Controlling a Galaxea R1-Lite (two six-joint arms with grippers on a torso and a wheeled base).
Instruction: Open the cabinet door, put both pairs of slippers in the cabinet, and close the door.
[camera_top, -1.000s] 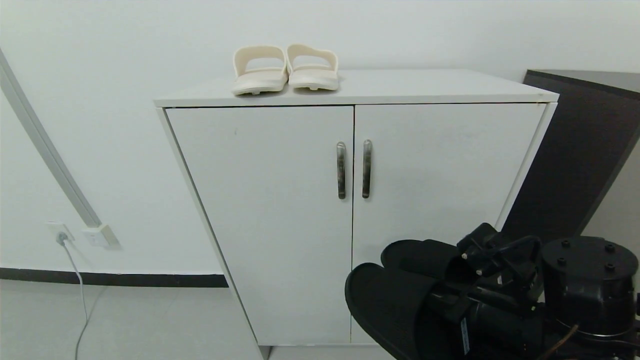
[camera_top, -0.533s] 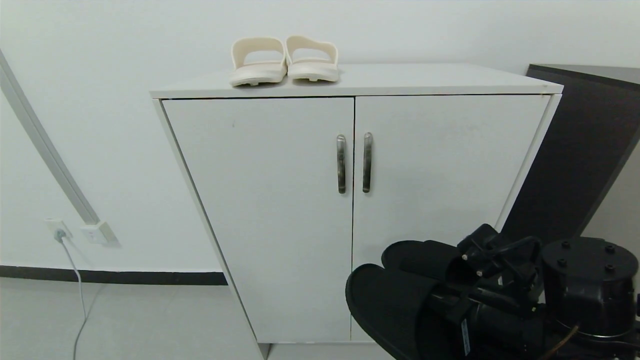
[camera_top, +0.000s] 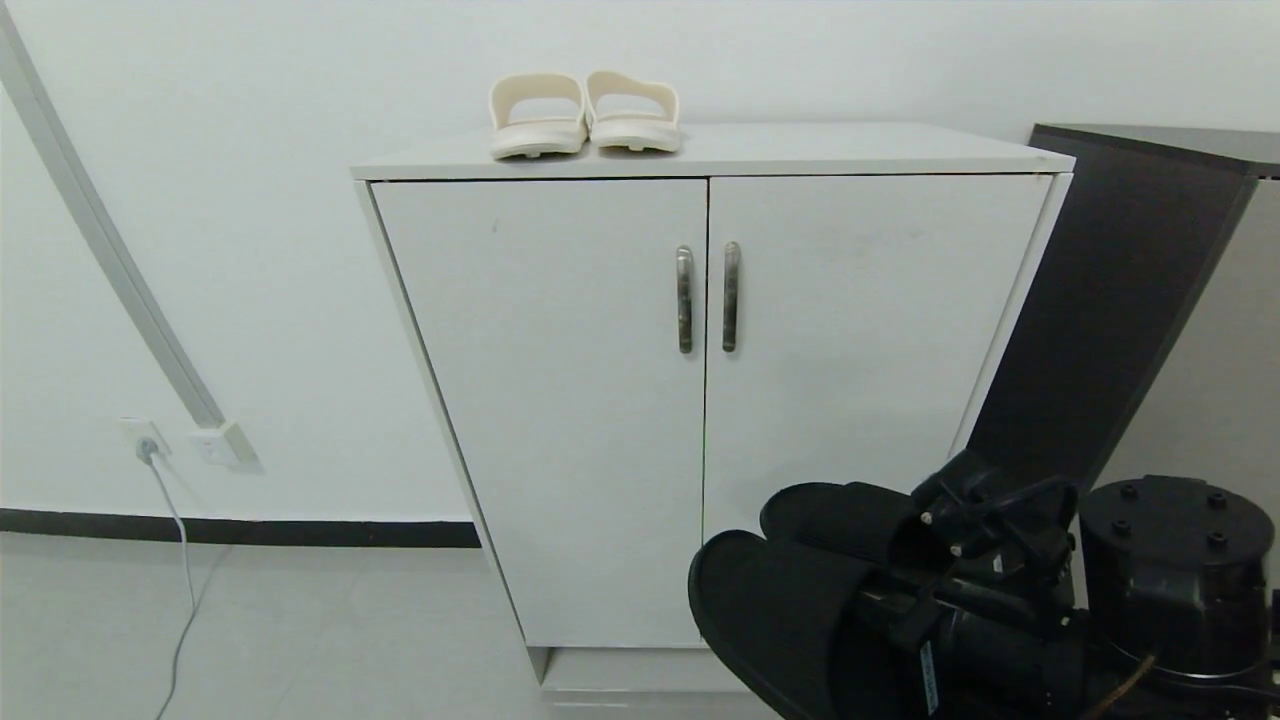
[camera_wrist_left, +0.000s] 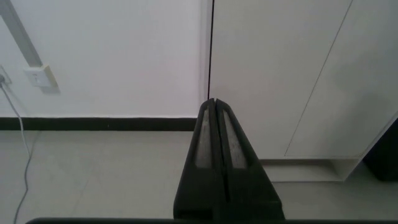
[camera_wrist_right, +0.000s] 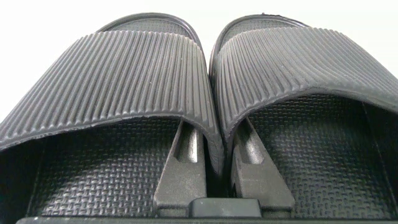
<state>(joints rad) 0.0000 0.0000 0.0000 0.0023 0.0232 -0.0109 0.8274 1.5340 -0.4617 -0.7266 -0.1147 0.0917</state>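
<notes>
Doors first: both leaves of the cabinet (camera_top: 1010, 300) are shut, so opening one is the step in hand, and nothing can be stowed until that is done.

The right gripper (camera_wrist_right: 219, 168) is clamped on the black slippers (camera_top: 790, 600), its two fingers (camera_wrist_right: 186, 171) tucked under the straps and squeezing the inner walls of the pair together. It holds them low in front of the cabinet's right door (camera_top: 860, 350). The cream slippers (camera_top: 585, 115) sit side by side on the cabinet's top, toward its front edge and over its left door (camera_top: 560, 400).

The left gripper (camera_wrist_left: 214, 134) is empty, fingers pressed together, off the cabinet's left front corner and near its base.

That free arm looks like the one to open with. Its fingers need to part before they reach the left handle (camera_top: 684, 299), which stands just beside the right handle (camera_top: 731, 296) at the cabinet's centre seam. The gap between the two is narrow, so coming in square to the bar and closing only on that one matters. The pull should probably follow the door's arc about the hinge at the cabinet's outer left edge, not a straight line. Choosing the left door also seems wise, since the black pair hangs in the right door's swing path.
</notes>
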